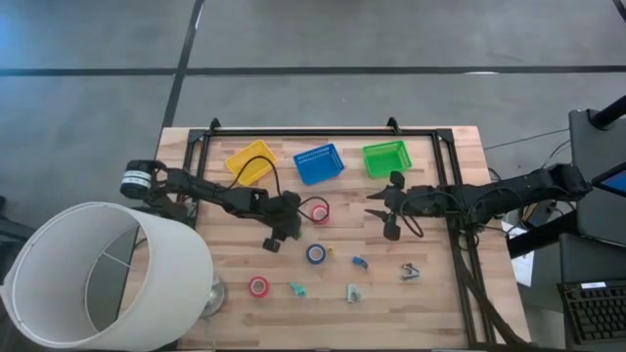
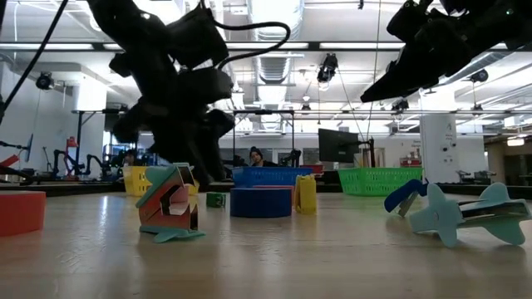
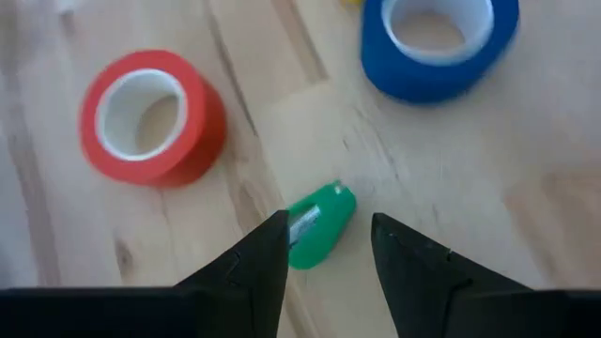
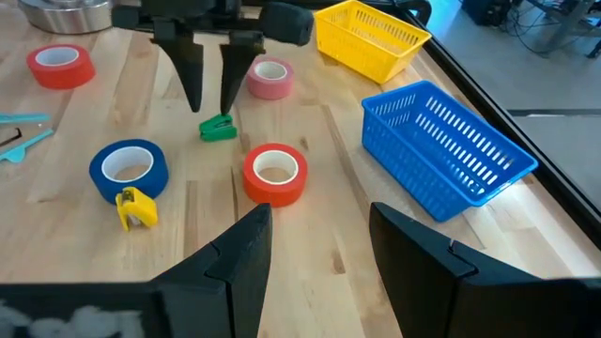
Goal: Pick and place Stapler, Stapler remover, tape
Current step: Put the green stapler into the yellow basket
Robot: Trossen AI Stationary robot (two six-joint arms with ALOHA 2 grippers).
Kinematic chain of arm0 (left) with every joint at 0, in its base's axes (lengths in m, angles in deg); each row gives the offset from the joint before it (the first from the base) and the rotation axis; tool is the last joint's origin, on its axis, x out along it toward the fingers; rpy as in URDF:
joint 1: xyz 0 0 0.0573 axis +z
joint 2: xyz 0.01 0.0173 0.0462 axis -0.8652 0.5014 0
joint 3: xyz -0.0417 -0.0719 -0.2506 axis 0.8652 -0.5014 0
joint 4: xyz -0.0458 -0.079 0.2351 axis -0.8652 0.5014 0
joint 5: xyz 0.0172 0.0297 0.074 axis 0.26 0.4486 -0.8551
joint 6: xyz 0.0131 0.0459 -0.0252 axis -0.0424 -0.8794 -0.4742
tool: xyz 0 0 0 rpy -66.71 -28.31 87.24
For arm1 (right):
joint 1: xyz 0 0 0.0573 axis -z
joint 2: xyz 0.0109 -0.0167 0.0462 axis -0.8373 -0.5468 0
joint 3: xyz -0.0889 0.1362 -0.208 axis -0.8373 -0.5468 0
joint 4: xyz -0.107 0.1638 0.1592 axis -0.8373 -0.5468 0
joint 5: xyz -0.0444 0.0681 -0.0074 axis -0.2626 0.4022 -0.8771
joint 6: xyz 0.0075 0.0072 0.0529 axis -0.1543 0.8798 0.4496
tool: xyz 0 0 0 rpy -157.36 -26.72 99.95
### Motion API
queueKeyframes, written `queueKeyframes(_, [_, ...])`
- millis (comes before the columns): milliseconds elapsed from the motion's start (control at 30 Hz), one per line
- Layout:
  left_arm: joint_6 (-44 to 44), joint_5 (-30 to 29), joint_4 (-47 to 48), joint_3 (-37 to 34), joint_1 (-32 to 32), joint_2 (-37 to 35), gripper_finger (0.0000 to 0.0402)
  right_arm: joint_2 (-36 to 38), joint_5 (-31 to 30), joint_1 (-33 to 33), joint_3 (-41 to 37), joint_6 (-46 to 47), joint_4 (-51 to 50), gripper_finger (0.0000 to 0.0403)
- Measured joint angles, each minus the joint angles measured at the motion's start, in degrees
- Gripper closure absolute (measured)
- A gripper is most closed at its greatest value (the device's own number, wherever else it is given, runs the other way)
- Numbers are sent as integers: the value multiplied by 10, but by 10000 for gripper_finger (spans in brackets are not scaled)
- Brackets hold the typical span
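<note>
Wooden desk (image 1: pixel 430 293) carries three baskets along its far edge. Near the middle, the left gripper (image 3: pixel 327 246) hangs with fingers apart over a small green stapler (image 3: pixel 319 225), between a red tape (image 3: pixel 150 117) and a blue tape (image 3: pixel 437 42). The right gripper (image 4: pixel 315 235), also apart, waits near the green basket (image 1: pixel 385 157).

No text, label, brand, number or sign can be read in any view.
</note>
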Motion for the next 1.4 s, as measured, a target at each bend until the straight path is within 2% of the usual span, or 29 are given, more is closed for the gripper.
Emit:
queueKeyframes(200, [-82,-14,-9,-1,1,23,245,0,0,0,0,0,0,225])
queueKeyframes(333, [-107,-38,-29,1,1,35,245,0,0,0,-1,0,1,225])
queueKeyframes(467, [-114,-39,-28,6,1,40,245,0,0,0,-2,0,0,225])
queueKeyframes(733, [-81,-39,-25,5,1,58,258,0,0,0,-5,0,0,225])
queueKeyframes(1033, [-36,-45,-15,3,1,58,352,0,0,0,-11,0,-1,225])
queueKeyframes(1133, [-14,-50,-15,2,1,49,371,0,0,0,-12,0,-2,225])
queueKeyframes(1300, [26,-62,-6,0,1,29,362,0,0,0,-15,4,-2,225])
queueKeyframes(1400, [40,-99,10,-2,1,13,353,0,0,0,-16,18,-2,225])
